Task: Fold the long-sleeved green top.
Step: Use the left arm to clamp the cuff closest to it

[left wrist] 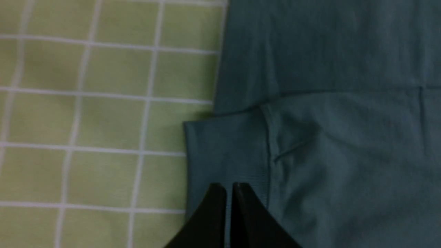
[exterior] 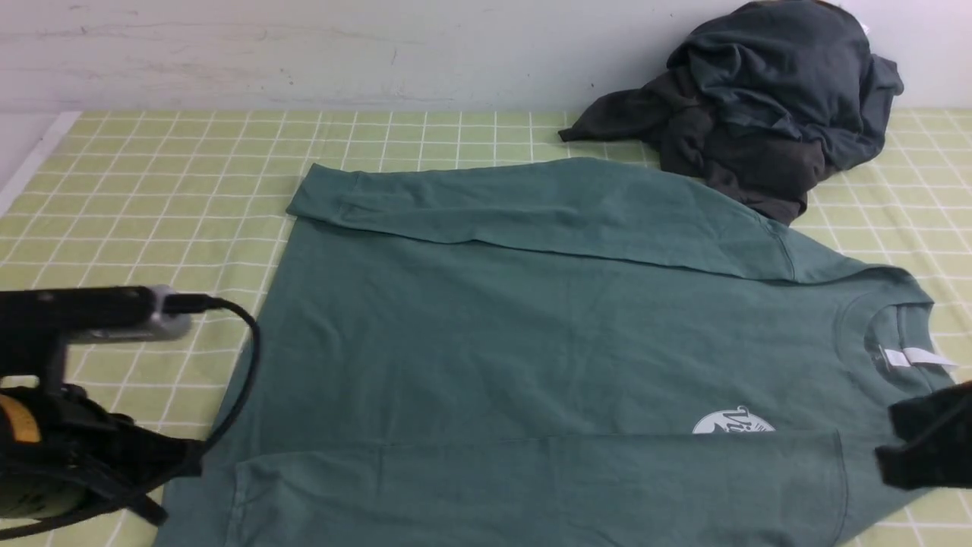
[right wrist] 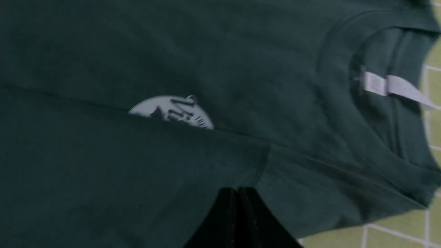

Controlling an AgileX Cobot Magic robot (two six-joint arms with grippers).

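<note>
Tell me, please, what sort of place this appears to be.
Probably a robot test bench for folding laundry, not a home: a yellow-green checked cloth as the work surface, a bare white wall behind it, and a green top laid out flat with a heap of dark clothes at the back.

The top [exterior: 531, 334] is lying flat on the desk [exterior: 152, 175], collar to the right, with the far sleeve [exterior: 531, 205] and near sleeve [exterior: 531, 479] lying across its body; a heap of garments [exterior: 767, 99] is sitting just behind it, toward the right.
</note>
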